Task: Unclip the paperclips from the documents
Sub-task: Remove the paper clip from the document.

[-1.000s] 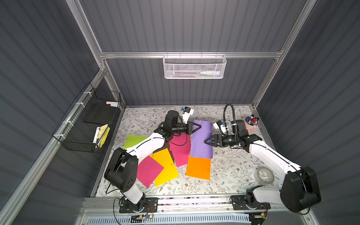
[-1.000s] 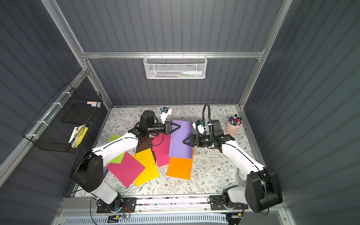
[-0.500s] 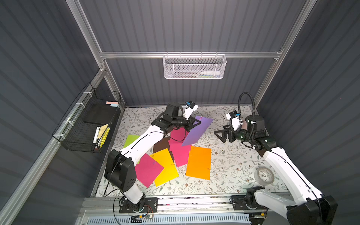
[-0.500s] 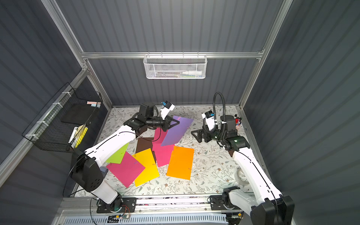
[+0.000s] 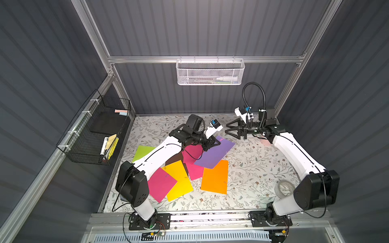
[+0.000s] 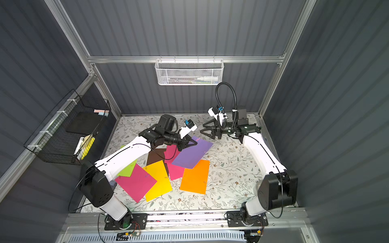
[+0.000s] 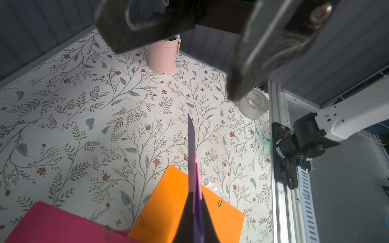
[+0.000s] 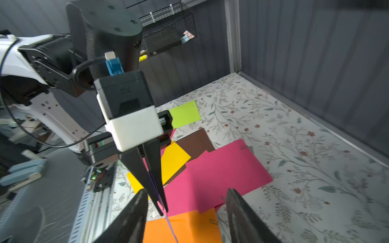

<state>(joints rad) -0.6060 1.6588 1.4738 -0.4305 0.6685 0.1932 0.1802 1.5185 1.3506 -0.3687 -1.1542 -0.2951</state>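
Observation:
My left gripper is shut on the back edge of the purple document, holding that edge up off the table. A pink paperclip sits on the raised edge just beyond the fingers and shows edge-on as the pink paperclip in the left wrist view. My right gripper hangs open a little to the right of that corner, its fingers higher than the clip without touching it. Orange, yellow, magenta, brown and lime documents lie flat. Green clips sit on the orange sheet.
A pink cup of markers stands in the back right corner. A tape roll lies by the right arm's base. A black wire basket hangs on the left wall and a white mesh basket on the back wall.
The left gripper turned the purple sheet it holds up off the table. The right gripper rose higher above the table with its jaws narrower.

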